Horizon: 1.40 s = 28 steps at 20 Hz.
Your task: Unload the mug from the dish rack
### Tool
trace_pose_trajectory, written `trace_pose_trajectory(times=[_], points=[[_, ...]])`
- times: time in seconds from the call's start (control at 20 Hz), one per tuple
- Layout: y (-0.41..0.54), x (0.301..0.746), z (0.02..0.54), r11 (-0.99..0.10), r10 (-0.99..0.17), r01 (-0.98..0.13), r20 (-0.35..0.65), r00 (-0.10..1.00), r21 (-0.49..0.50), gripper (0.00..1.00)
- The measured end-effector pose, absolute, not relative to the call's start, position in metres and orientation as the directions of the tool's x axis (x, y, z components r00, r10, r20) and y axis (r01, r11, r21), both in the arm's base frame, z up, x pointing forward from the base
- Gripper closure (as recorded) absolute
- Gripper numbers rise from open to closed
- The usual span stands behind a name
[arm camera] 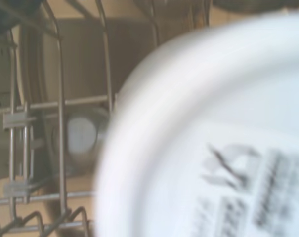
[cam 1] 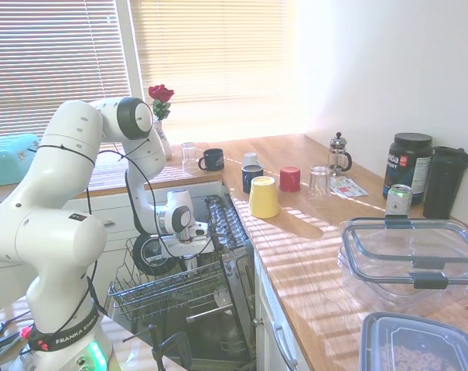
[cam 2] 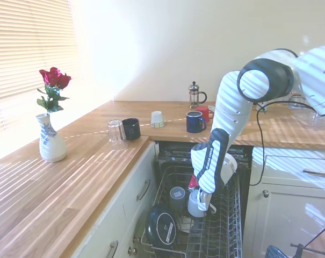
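The dish rack (cam 1: 160, 295) (cam 2: 227, 228) is pulled out of the open dishwasher below the wooden counter. My gripper (cam 1: 189, 263) (cam 2: 203, 202) is lowered into it, right at the small white mug (cam 2: 194, 206). The mug stands upside down among the tines. Its blurred white base with grey print (arm camera: 213, 148) fills most of the wrist view, so it is very near the hand. The arm hides how the gripper meets the mug.
A grey cup (cam 2: 177, 198) (arm camera: 82, 136) and a black round item (cam 1: 151, 253) (cam 2: 161, 227) sit in the rack beside the mug. The counter holds a yellow cup (cam 1: 264, 197), navy mug (cam 1: 251, 176), red cup (cam 1: 290, 178), French press (cam 1: 339, 153) and plastic containers (cam 1: 411, 255).
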<state>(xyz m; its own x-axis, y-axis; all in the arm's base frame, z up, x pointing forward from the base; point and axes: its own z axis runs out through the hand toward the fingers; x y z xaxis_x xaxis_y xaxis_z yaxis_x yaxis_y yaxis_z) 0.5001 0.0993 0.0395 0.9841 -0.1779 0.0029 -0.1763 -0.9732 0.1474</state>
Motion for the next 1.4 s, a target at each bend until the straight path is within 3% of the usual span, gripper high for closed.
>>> trace_pose_trajectory(times=[0.9, 1.4], points=[[0.117, 0.486, 0.047, -0.969, -0.162, -0.164, 0.028, 0.986, 0.184, 1.0], [0.139, 0.458, 0.149, -0.967, -0.146, -0.171, 0.142, 0.979, 0.188, 1.0]])
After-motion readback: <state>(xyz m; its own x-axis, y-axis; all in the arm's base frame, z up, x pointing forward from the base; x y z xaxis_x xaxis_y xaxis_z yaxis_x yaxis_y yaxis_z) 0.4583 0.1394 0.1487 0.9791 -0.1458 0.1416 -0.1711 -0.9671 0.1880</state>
